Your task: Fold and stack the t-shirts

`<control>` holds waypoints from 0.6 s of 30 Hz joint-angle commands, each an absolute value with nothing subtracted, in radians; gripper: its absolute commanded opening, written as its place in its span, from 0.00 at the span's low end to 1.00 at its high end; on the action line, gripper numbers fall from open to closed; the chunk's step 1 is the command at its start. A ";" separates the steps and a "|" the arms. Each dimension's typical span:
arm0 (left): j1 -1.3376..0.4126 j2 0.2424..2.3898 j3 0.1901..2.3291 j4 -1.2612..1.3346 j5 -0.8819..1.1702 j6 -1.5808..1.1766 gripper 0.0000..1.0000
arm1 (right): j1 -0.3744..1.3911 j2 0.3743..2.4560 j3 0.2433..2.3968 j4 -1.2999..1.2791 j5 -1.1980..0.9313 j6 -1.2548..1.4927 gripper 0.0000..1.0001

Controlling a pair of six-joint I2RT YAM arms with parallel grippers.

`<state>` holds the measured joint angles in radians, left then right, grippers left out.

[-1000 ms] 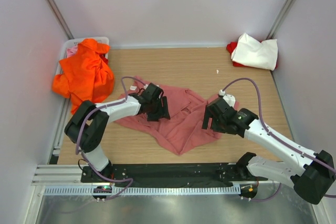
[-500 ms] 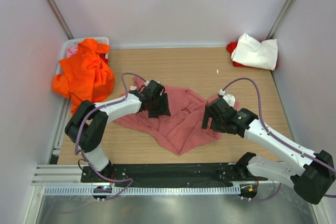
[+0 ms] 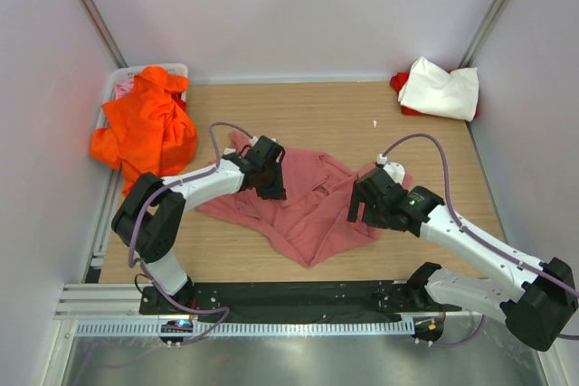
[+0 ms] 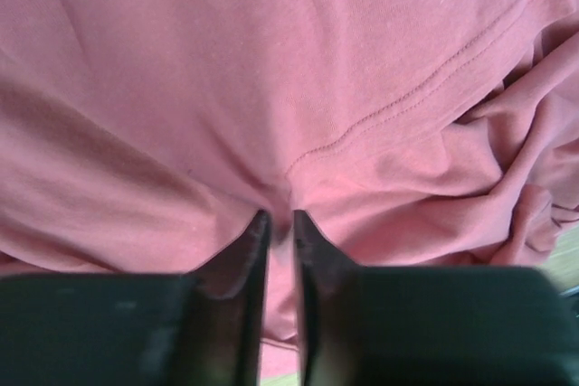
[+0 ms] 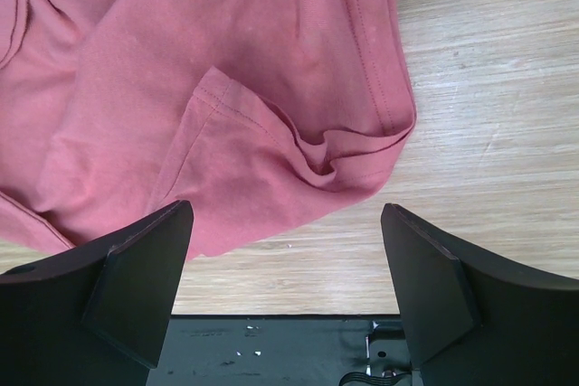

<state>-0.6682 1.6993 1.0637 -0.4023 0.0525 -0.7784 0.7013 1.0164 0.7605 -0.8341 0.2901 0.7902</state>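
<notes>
A dusty salmon-pink t-shirt (image 3: 312, 214) lies crumpled on the wooden table between my two arms. My left gripper (image 3: 270, 179) is down on the shirt's left part and shut on a pinch of its cloth (image 4: 271, 88); in the left wrist view the fingertips (image 4: 280, 216) stand almost together with a fold between them. My right gripper (image 3: 365, 205) hovers open over the shirt's right edge, holding nothing. In the right wrist view a hemmed fold (image 5: 226, 88) lies ahead of the wide-apart right gripper (image 5: 288, 209).
An orange t-shirt (image 3: 145, 128) is heaped over a white bin (image 3: 176, 70) at the back left, with a lighter pink one (image 3: 124, 88) inside. A white t-shirt (image 3: 441, 88) lies on a red one (image 3: 400, 83) in the back right corner. Walls enclose three sides.
My left gripper has closed on the salmon-pink cloth after standing open, and it has shifted slightly toward the back. The right arm has not moved.
</notes>
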 commanded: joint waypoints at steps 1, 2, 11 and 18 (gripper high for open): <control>-0.673 1.681 1.101 -0.399 0.052 -0.758 0.13 | 0.707 1.023 0.762 -0.804 0.307 0.778 0.91; -0.673 1.683 1.103 -0.396 0.061 -0.756 0.01 | 0.707 1.023 0.761 -0.804 0.308 0.779 0.91; -0.669 1.596 1.210 -0.506 0.008 -0.690 0.00 | 0.700 1.057 0.813 -0.798 0.377 0.775 0.98; -0.595 1.511 1.534 -0.670 -0.103 -0.624 0.00 | 0.574 1.224 0.998 -0.763 0.371 0.655 0.96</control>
<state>-0.6319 1.5929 1.4120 -0.5896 -0.0387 -0.6842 0.6121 1.1801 0.9024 -0.8272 0.3401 0.7292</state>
